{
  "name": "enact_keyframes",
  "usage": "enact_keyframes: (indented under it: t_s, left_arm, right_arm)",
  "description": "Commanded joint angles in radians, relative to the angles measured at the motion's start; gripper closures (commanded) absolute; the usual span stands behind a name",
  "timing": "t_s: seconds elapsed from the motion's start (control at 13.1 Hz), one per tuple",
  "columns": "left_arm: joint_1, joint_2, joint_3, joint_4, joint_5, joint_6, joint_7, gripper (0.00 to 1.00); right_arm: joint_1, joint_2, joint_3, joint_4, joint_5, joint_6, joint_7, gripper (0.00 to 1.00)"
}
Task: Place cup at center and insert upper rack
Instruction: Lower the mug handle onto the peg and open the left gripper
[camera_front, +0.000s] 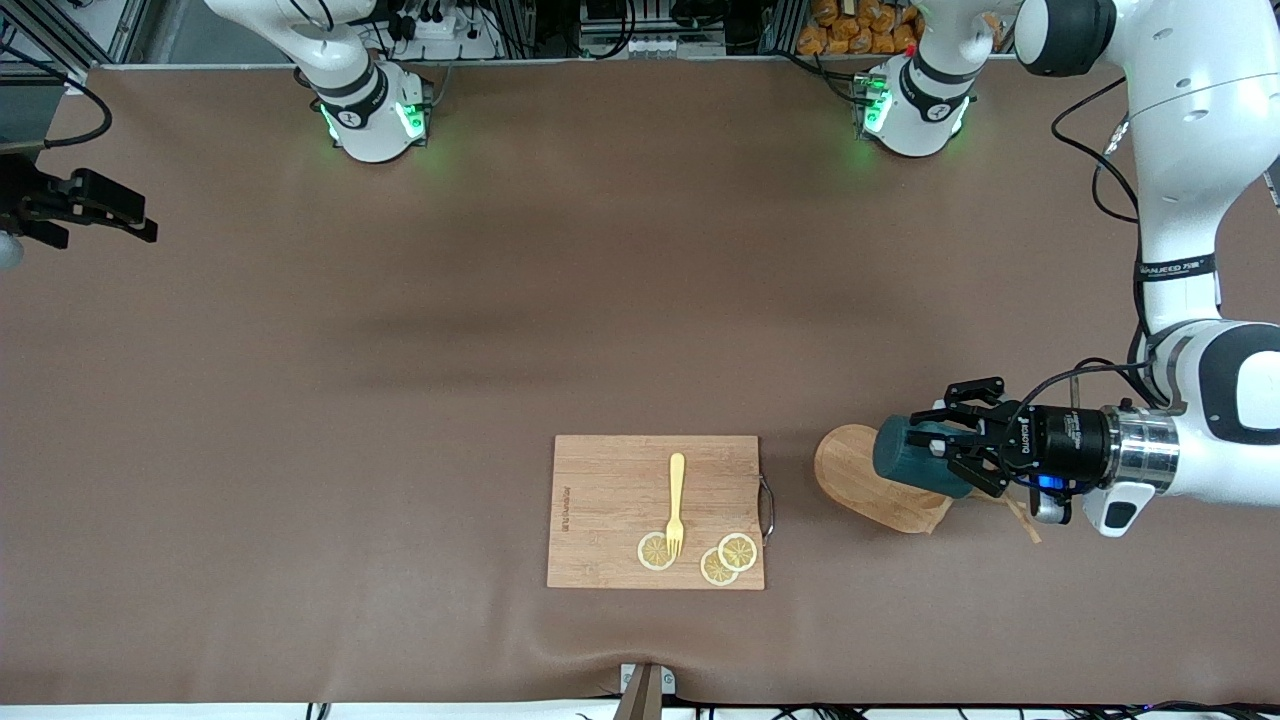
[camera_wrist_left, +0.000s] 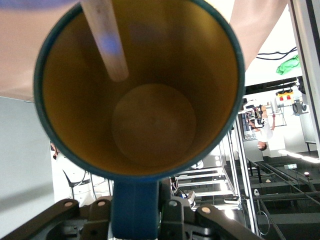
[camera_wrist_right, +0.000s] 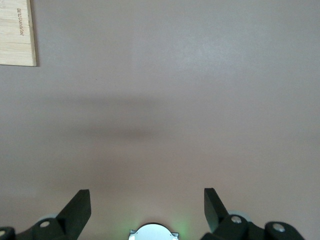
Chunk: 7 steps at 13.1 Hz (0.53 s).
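Most of the brown table (camera_front: 400, 350) lies bare; everything on it sits in the strip nearest the front camera, from the middle toward the left arm's end.

One cutting board (camera_front: 655, 511) lies flat near the table's front edge, with a metal handle on the side facing the left arm's end. It carries one yellow fork (camera_front: 677, 503) and three lemon slices (camera_front: 728, 559): one under the fork's tines, two overlapping just beside it.

There is one cup (camera_front: 912, 459). The left gripper (camera_front: 955, 455) is clamped on its handle and holds it tipped on its side in the air, mouth toward the gripper, over the upper rack (camera_front: 855, 470). The one upper rack stands upright on the table just beside the board, toward the left arm's end, its oval base flat on the table; its pole is hard to make out.

In the left wrist view the cup's tan inside (camera_wrist_left: 150, 125) holds one pale wooden peg (camera_wrist_left: 107, 40) that pokes in past the rim.

The right gripper (camera_front: 85, 210) waits at the right arm's end of the table, well apart from everything, its fingers (camera_wrist_right: 77, 210) spread wide and holding nothing.
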<state>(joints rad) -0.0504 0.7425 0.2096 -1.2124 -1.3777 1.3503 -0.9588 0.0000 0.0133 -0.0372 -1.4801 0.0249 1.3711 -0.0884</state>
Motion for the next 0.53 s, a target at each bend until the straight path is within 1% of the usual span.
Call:
enact_keyframes:
  t_s: [0.0,0.46]
  left_arm:
    - [0.018,0.001,-0.004,0.001,0.009,-0.017,0.025,1.0]
    - [0.034,0.023,-0.006,-0.001,0.005,-0.017,0.069,1.0]
  right_arm:
    - [0.014,0.001,-0.009,0.003,-0.01,0.003,0.016,0.0]
    - [0.015,0.001,-0.009,0.001,-0.01,0.0,0.016,0.0]
